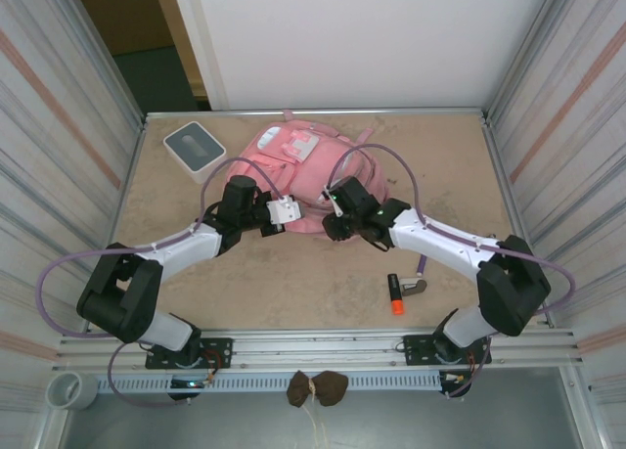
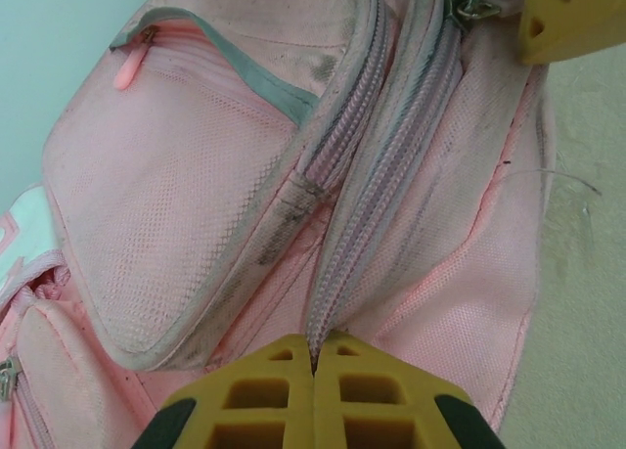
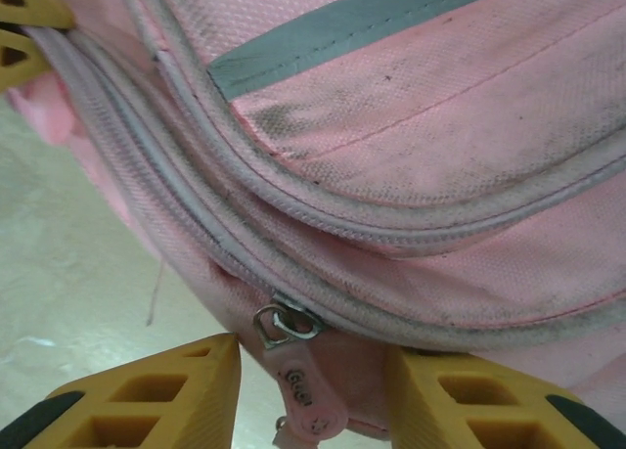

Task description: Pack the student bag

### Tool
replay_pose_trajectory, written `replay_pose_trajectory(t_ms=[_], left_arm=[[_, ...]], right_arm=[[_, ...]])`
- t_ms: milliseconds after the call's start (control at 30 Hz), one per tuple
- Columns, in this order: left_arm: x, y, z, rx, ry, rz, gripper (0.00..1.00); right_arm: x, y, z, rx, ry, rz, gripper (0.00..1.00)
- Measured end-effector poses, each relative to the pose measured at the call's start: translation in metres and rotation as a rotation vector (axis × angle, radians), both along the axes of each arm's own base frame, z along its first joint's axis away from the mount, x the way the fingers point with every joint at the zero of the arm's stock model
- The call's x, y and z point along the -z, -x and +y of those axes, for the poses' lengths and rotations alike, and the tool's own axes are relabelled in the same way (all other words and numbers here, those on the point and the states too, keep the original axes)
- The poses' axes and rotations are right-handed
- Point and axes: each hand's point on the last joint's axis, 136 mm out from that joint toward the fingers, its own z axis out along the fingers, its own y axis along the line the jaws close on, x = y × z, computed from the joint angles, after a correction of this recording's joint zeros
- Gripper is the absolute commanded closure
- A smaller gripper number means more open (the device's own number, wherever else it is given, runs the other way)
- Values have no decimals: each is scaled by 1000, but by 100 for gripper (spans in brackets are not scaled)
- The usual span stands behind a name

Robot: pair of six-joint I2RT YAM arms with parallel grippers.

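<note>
Left claw (image 2: 314, 351) is clamped tight on the pale zip line (image 2: 377, 185) of the big pink fabric backpack (image 1: 305, 177); right claw (image 3: 311, 361) gapes partway, pink zip pull (image 3: 308, 400) loose between.

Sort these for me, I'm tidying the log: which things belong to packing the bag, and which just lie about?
In the job: pink backpack, its zip pull, left gripper pinching the zip line, right gripper open around the pull.
Lying about: grey-and-white box, orange-tipped marker, brown lumps.
</note>
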Motion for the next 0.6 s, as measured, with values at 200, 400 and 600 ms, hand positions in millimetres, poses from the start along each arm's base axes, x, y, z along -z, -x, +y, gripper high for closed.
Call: replay_pose_trajectory(t_ms=[200, 400, 600], left_arm=[[1, 1, 0, 0, -4, 3, 100], [0, 2, -2, 4, -3, 1, 100], [-3, 3, -7, 21, 7, -10, 100]], right_arm=[[6, -2, -3, 10, 117, -52, 79], [3, -2, -6, 3, 128, -60, 94], [-10, -5, -21, 21, 11, -16, 100]])
